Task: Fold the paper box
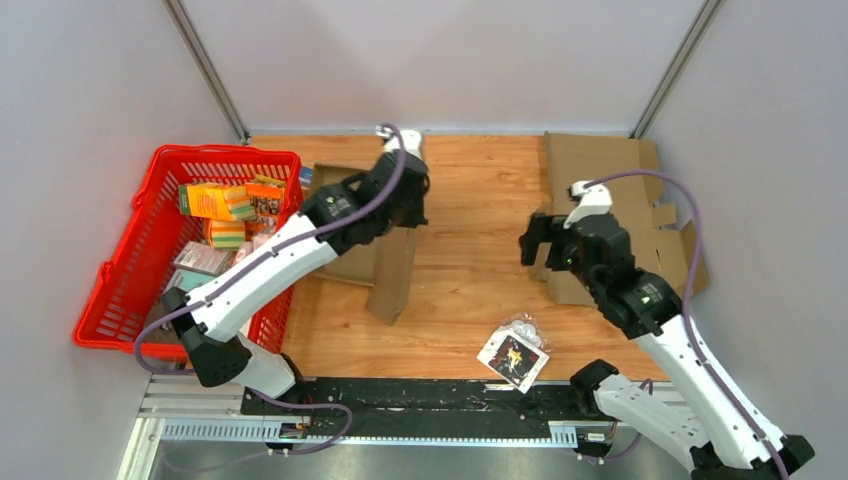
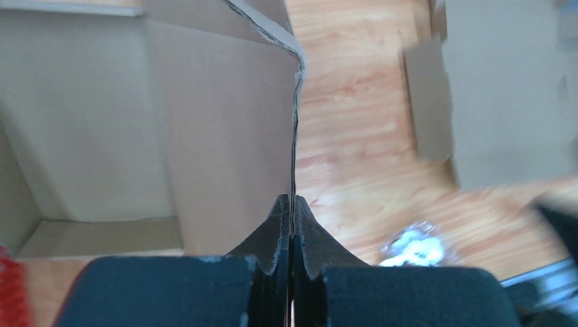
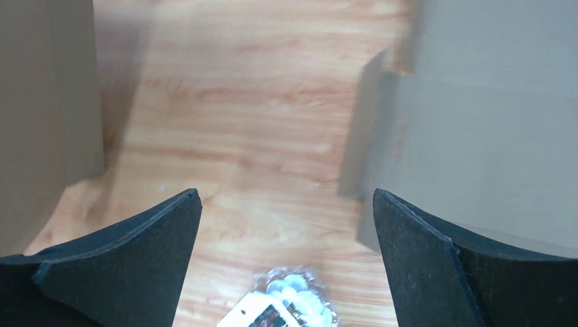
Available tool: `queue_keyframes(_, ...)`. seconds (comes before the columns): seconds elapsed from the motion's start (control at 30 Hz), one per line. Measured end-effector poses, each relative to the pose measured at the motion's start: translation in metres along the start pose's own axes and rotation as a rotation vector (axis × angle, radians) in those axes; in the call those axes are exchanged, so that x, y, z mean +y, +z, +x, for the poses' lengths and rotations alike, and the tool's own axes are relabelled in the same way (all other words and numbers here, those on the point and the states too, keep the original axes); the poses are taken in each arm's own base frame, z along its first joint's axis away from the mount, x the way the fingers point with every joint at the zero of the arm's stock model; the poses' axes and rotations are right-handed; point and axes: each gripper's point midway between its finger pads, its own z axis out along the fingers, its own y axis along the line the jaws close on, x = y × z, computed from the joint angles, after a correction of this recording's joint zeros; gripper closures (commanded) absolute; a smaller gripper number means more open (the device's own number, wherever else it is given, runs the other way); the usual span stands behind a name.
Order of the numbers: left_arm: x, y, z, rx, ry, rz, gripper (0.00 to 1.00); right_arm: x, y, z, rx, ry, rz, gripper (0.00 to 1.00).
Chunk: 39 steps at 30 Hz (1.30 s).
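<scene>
The paper box (image 1: 350,262) is a brown cardboard box half raised at the table's left middle, beside the basket. One long panel (image 1: 393,282) slopes down toward the front. My left gripper (image 1: 412,212) is shut on the thin upper edge of a box wall (image 2: 225,129). In the left wrist view that edge runs straight into the closed left gripper (image 2: 293,201). My right gripper (image 1: 533,240) hangs open over bare wood, apart from the box. The right wrist view shows the right gripper (image 3: 286,197) with nothing between its fingers.
A red basket (image 1: 108,270) with several packaged goods stands at the left. Flat cardboard sheets (image 1: 610,190) lie at the right back, also seen as sheets (image 3: 491,157) in the right wrist view. A small plastic packet (image 1: 513,352) lies near the front, below the right gripper.
</scene>
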Motion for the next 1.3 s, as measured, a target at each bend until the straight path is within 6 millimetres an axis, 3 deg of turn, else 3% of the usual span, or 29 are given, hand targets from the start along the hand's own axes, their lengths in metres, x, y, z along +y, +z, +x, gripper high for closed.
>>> queue_keyframes(0.1, 0.029, 0.002, -0.011, 0.019, -0.305, -0.040, 1.00, 0.039, 0.006, 0.036, 0.050, -0.095, -0.173, 0.00)
queue_keyframes(0.2, 0.044, 0.008, -0.013, 0.061, -0.589, -0.065, 1.00, 0.090, -0.006, 0.082, 0.098, -0.215, -0.415, 0.00)
queue_keyframes(0.37, 0.053, 0.026, -0.001, 0.185, -0.935, -0.117, 1.00, 0.145, -0.029, 0.094, 0.063, -0.300, -0.613, 0.00)
queue_keyframes(0.47, 0.059, 0.037, 0.006, 0.207, -1.075, -0.166, 1.00, 0.161, -0.032, 0.105, 0.065, -0.337, -0.627, 0.00)
queue_keyframes(0.57, 0.065, 0.039, 0.002, 0.169, -1.169, -0.209, 1.00, 0.162, -0.031, 0.111, 0.058, -0.339, -0.592, 0.00)
queue_keyframes(0.73, 0.078, 0.035, 0.000, 0.116, -1.243, -0.276, 1.00, 0.145, -0.018, 0.097, -0.003, -0.268, -0.449, 0.02)
queue_keyframes(0.83, 0.085, 0.029, -0.001, 0.093, -1.275, -0.303, 1.00, 0.132, -0.008, 0.090, -0.048, -0.232, -0.350, 0.22)
queue_keyframes(0.9, 0.089, 0.026, -0.004, 0.070, -1.294, -0.312, 0.98, 0.126, 0.001, 0.084, -0.081, -0.215, -0.286, 0.43)
queue_keyframes(0.93, 0.090, 0.025, -0.005, 0.058, -1.304, -0.314, 0.89, 0.126, 0.006, 0.083, -0.092, -0.213, -0.269, 0.52)
queue_keyframes(0.97, 0.092, 0.024, -0.007, 0.045, -1.316, -0.316, 0.72, 0.126, 0.013, 0.081, -0.103, -0.210, -0.251, 0.69)
queue_keyframes(1.03, 0.095, 0.023, -0.007, 0.033, -1.322, -0.316, 0.49, 0.121, 0.025, 0.081, -0.118, -0.229, -0.215, 0.79)
queue_keyframes(1.07, 0.097, 0.021, -0.006, 0.027, -1.326, -0.314, 0.32, 0.118, 0.031, 0.083, -0.120, -0.231, -0.203, 0.84)
queue_keyframes(1.13, 0.100, 0.017, -0.008, 0.010, -1.317, -0.304, 0.23, 0.109, 0.042, 0.087, -0.123, -0.240, -0.187, 0.91)
queue_keyframes(1.3, 0.111, 0.002, -0.019, -0.072, -1.205, -0.228, 0.22, 0.096, 0.060, 0.079, -0.146, -0.237, -0.224, 1.00)
